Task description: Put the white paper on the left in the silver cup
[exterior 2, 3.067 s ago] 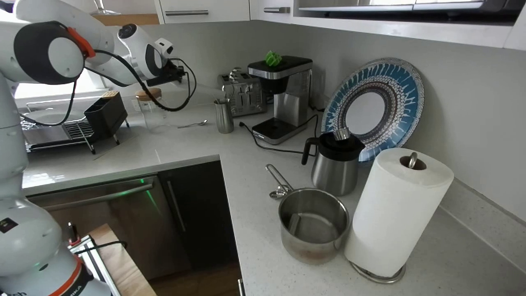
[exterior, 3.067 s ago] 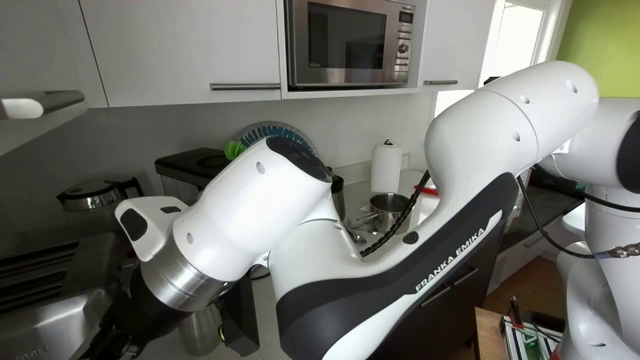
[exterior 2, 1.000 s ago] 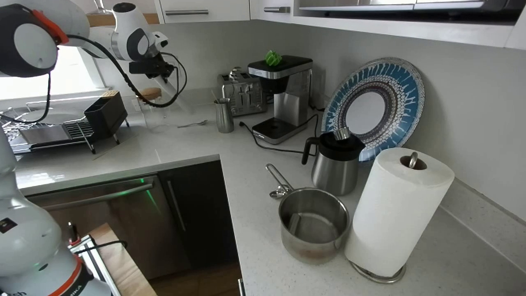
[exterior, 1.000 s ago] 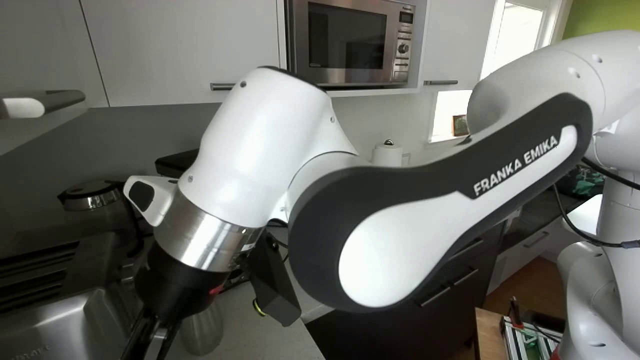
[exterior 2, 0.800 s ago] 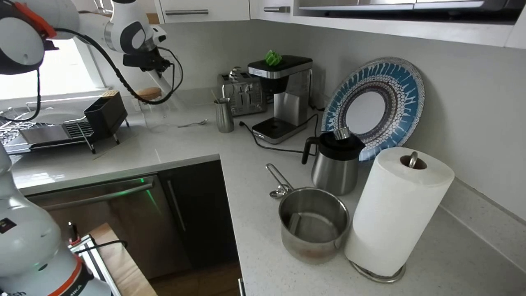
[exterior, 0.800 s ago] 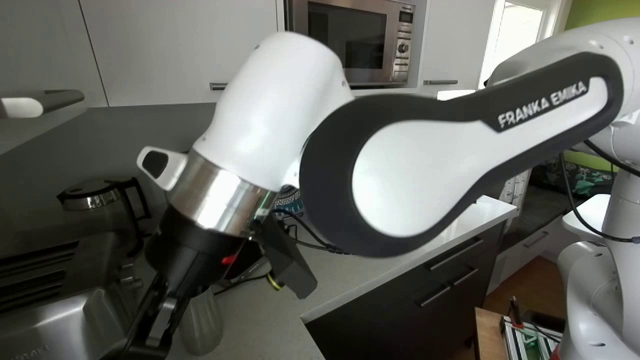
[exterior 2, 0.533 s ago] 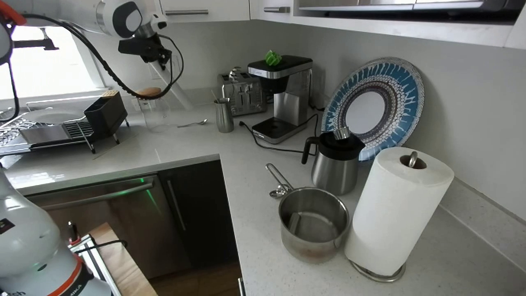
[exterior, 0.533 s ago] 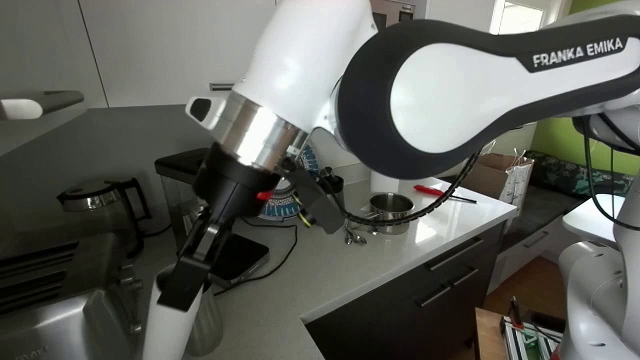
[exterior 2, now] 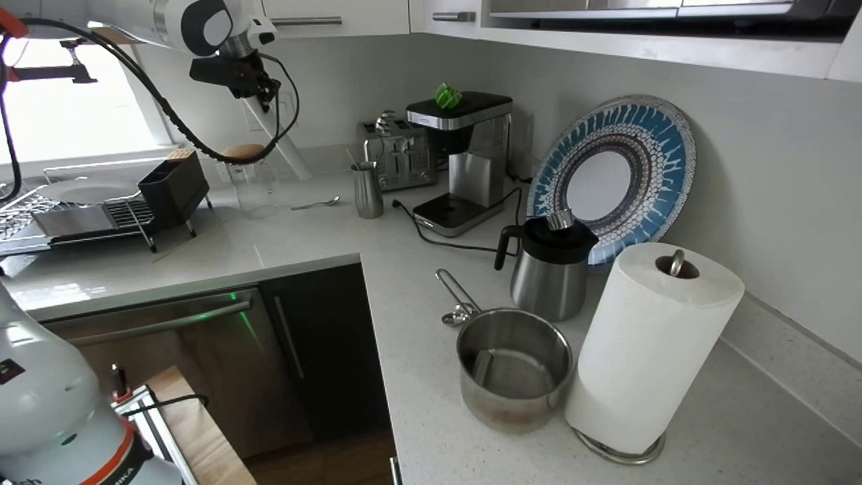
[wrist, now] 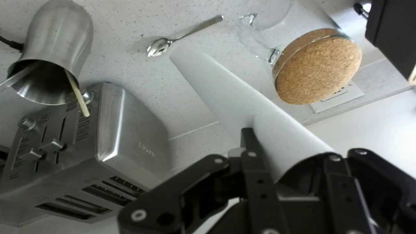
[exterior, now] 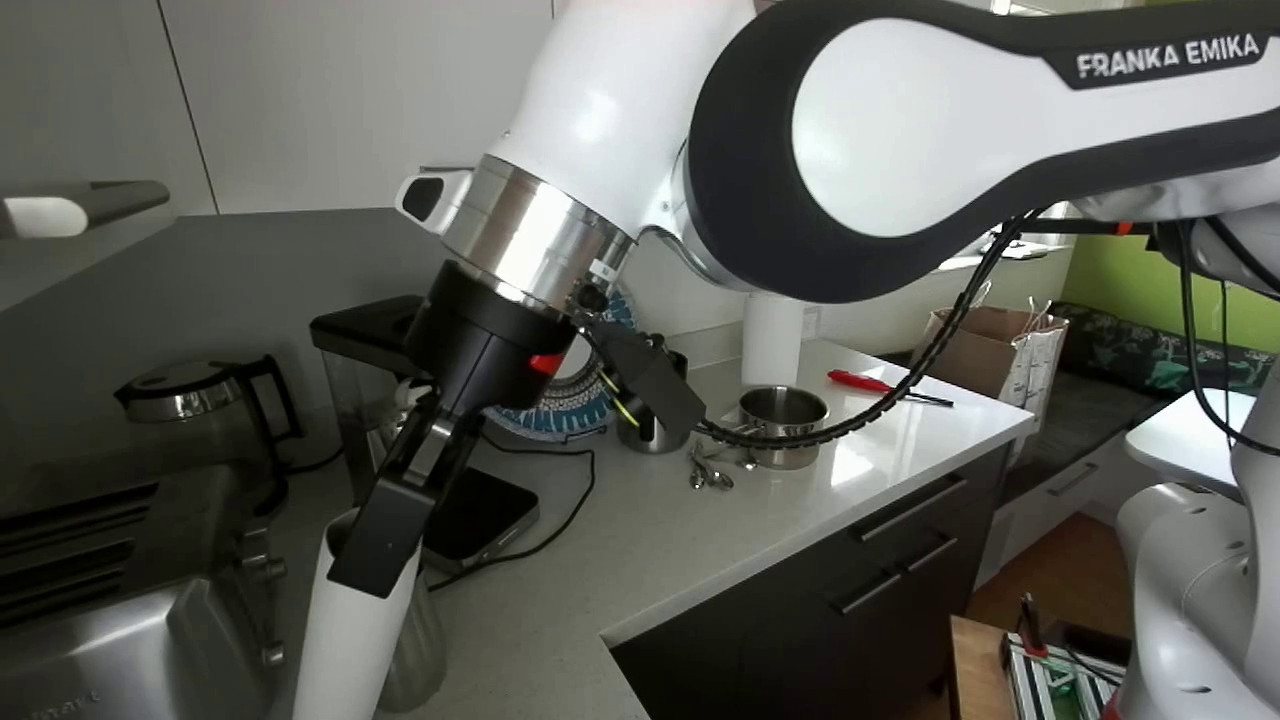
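My gripper (exterior: 378,535) is shut on the white paper (exterior: 350,640), a long white tube, near its upper end; the gripper also shows in an exterior view (exterior 2: 259,94). In the wrist view (wrist: 286,152) one finger presses a dent into the tube (wrist: 224,87). The tube hangs tilted, its lower end pointing down over the counter, left of the silver cup in an exterior view (exterior 2: 289,151). The silver cup (exterior 2: 368,192) stands upright by the toaster, with thin sticks in it. It shows in the wrist view (wrist: 61,39) and is partly hidden behind the tube in an exterior view (exterior: 415,650).
A toaster (exterior 2: 404,158) and coffee maker (exterior 2: 465,168) stand beside the cup. A cork-lidded glass jar (wrist: 318,65) and a spoon (wrist: 182,35) are near the tube's lower end. A dish rack (exterior 2: 101,209), saucepan (exterior 2: 515,377), jug (exterior 2: 549,283) and paper-towel roll (exterior 2: 653,350) stand farther off.
The arm has risen and drawn back, lifting the gripper and tube. The tube has swung from nearly level to a steeper downward slant. The motion has slowed in the last half second.
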{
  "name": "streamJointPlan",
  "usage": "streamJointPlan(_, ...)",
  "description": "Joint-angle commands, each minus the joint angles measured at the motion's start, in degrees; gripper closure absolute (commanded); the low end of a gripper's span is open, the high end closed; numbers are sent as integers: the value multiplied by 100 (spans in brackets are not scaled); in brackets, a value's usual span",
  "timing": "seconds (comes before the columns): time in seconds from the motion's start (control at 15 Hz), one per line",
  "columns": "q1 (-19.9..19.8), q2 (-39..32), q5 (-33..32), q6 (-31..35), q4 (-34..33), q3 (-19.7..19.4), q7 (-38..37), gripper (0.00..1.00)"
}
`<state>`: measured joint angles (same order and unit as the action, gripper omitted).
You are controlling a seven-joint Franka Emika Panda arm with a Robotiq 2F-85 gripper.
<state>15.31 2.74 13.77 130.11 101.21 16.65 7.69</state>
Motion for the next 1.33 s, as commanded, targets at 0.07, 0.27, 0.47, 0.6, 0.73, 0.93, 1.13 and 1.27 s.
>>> streamJointPlan(0.07,6,221,749,-382,254,-114,175,99)
streamJointPlan(0.27,-43,371,509,-559,489,-163,-241,99)
streamJointPlan(0.47,4,97,549,-457,142,-149,-36,96)
streamJointPlan(0.6,5,94,691,-785,104,-174,33,99)
streamJointPlan(0.73,-64,278,479,-1100,155,-226,-170,99)
streamJointPlan(0.93,-102,648,364,-894,178,-285,-264,99)
streamJointPlan(1.13,-188,1091,0,-854,154,-322,-576,99)
streamJointPlan(1.27,-295,1396,-426,-737,166,-294,-960,99)
